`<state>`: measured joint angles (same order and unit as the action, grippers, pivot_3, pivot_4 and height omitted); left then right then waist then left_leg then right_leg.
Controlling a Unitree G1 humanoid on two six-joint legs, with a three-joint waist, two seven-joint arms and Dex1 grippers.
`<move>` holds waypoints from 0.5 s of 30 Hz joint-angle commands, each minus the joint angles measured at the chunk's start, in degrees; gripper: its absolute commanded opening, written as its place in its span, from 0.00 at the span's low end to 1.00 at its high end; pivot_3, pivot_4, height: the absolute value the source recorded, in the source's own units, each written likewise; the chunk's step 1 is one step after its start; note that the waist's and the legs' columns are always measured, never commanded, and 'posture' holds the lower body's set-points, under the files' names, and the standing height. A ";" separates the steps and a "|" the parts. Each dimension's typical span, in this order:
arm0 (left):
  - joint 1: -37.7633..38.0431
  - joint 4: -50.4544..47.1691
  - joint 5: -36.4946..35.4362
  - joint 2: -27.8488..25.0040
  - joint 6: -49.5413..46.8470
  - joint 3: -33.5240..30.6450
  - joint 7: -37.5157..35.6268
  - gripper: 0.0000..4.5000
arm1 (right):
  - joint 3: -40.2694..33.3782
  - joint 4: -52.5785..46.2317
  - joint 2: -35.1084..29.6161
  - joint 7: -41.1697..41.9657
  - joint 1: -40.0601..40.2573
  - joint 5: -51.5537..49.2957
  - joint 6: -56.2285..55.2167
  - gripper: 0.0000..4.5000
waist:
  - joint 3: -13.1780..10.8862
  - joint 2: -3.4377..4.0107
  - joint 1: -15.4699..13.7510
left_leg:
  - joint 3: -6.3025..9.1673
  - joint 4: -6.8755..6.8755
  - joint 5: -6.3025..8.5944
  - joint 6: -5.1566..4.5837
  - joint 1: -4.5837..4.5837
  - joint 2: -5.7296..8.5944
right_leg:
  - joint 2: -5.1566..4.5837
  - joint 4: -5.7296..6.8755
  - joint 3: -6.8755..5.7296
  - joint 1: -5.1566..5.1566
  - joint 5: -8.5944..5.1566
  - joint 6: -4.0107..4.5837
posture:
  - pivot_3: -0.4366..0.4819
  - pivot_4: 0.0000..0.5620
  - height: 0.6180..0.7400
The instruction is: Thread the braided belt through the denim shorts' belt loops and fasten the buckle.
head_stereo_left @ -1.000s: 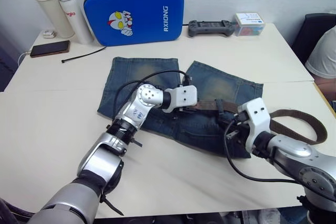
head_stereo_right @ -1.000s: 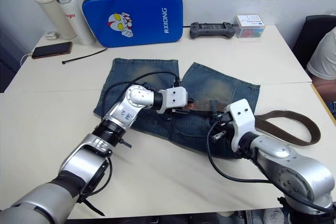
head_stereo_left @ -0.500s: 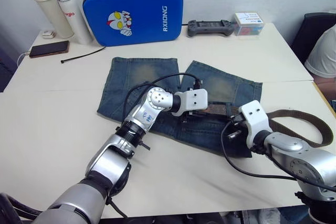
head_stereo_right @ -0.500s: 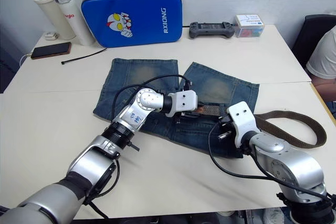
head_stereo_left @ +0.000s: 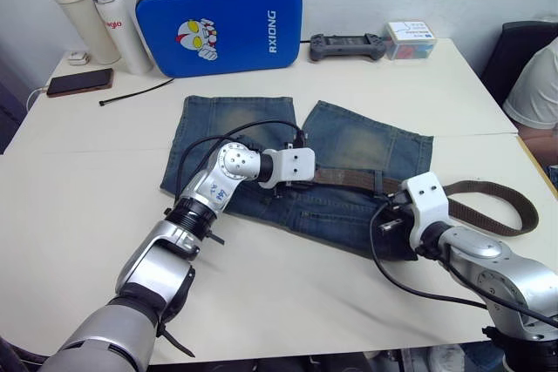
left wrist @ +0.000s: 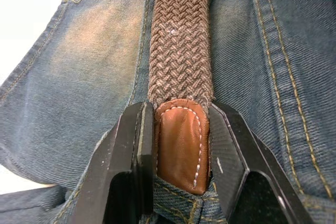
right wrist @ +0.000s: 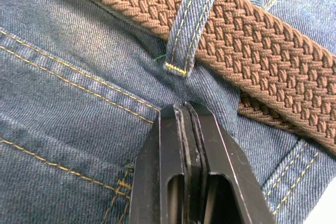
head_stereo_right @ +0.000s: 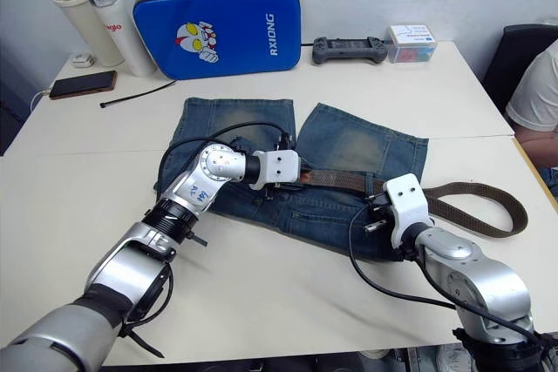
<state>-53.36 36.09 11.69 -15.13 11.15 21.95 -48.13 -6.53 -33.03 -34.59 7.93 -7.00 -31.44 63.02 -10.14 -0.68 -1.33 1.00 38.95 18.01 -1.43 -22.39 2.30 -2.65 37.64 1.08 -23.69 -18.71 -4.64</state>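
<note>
1. Far beyond the denim shorts (head_stereo_left: pixel 296 172), on the robot's left: two white bottles (head_stereo_left: pixel 91 19) and a phone (head_stereo_left: pixel 70 82) by the table's (head_stereo_left: pixel 87 189) back edge; black cable tie (head_stereo_left: pixel 135 91) between phone and shorts. Bare tabletop left of and in front of the shorts.
2. Behind the shorts: blue case (head_stereo_left: pixel 222 19), then a black controller (head_stereo_left: pixel 349 45) and small box (head_stereo_left: pixel 412 38) further right.
3. Left gripper (left wrist: pixel 181 135) over the shorts' waistband, clamped on the tan tip (left wrist: pixel 181 140) of the braided belt (head_stereo_left: pixel 349 182). Pulled back leftward along the waistband compared with half a second ago.
4. Belt lying across the waistband, passing under one of the belt loops (right wrist: pixel 191 22), then curling off the shorts' right edge in a loop on bare table (head_stereo_left: pixel 497 206).
5. Right gripper (right wrist: pixel 186 129) at the shorts' right side, just below that loop: fingers pressed together, nothing between them, tips on denim. Much the same place as before.
6. Right of the belt's loop, at the table edge: a person's white sleeve (head_stereo_left: pixel 536 84).
</note>
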 commanded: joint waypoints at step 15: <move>-4.81 0.80 -9.41 -6.94 -10.57 -10.05 -9.01 1.00 | 0.02 -6.89 -5.18 9.11 0.00 -0.34 0.29 0.00 | 0.00 0.00 0.04 | 0.00 0.01 0.01 0.01 -0.03 0.01 | 0.01 0.00 -0.01 -0.03 0.00 0.00 | 0.48 0.27 0.99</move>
<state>-56.80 38.94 5.78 -21.25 3.35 14.70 -54.60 -6.49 -36.10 -37.44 13.59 -7.14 -30.93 64.98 -10.14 -0.68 -1.30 1.00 38.96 18.02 -1.42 -22.44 2.31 -2.64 37.65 1.07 -23.75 -18.71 -4.64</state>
